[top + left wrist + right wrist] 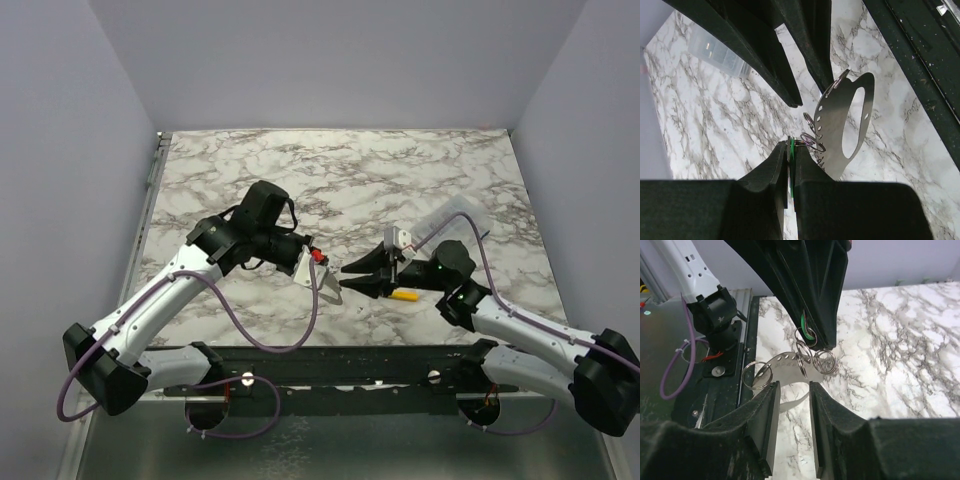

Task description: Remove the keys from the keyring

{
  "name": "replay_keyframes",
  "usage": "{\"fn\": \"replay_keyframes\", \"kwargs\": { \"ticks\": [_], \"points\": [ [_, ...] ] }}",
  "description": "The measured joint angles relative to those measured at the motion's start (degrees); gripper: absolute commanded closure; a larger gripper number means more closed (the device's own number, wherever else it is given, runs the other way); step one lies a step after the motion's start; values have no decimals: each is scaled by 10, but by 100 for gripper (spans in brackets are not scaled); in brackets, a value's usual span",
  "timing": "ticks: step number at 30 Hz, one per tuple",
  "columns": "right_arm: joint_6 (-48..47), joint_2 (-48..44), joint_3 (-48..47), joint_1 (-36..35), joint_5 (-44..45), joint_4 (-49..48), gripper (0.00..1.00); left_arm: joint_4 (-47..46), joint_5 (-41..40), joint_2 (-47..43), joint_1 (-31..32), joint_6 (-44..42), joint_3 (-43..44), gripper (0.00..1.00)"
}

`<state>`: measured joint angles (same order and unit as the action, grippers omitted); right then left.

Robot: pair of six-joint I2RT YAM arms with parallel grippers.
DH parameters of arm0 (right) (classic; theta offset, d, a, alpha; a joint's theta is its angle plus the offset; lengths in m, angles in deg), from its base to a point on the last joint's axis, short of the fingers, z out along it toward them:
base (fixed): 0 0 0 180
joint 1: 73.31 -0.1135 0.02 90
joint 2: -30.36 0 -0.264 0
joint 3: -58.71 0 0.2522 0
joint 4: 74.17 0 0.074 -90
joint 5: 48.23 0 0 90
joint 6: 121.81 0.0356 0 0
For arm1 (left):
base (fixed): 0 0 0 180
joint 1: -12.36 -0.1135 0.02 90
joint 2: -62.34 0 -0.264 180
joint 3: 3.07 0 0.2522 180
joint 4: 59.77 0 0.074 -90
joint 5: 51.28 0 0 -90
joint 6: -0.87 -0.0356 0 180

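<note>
Two arms meet over the marble table point(350, 170), a little below the middle of the overhead view. The left gripper point(791, 146) has its two fingers pressed together on one green-headed key point(792, 150), the only key that can be made out; only the thin green edge of its head shows between the pads. From that key hangs the keyring point(832, 120), at the centre of the left wrist view. It is one flat silvery plate with one oblong opening and a row of small holes along its edge. Thin wire split rings point(826, 361) are threaded on it. The right wrist view shows at least four: a cluster just under the left fingers and one ring apart at the left end of the plate. The right gripper point(791, 387) faces them from the right of the overhead view, its two fingers spread with a gap between them. The plate's curved edge sits just beyond the tips, and nothing is visibly pinched. One yellow-handled screwdriver point(403, 295) lies beneath the right gripper, and one clear plastic box point(452, 222) sits above and to the right of it.
</note>
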<state>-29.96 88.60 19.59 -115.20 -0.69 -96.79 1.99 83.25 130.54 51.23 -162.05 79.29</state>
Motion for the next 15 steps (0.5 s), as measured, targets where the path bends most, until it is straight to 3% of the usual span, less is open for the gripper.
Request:
{"fn": "replay_keyframes", "kwargs": {
  "ticks": [15],
  "points": [
    [-28, -46, 0, 0, 38, 26, 60, -3, 0, -15, 17, -42, 0, 100]
  ]
}}
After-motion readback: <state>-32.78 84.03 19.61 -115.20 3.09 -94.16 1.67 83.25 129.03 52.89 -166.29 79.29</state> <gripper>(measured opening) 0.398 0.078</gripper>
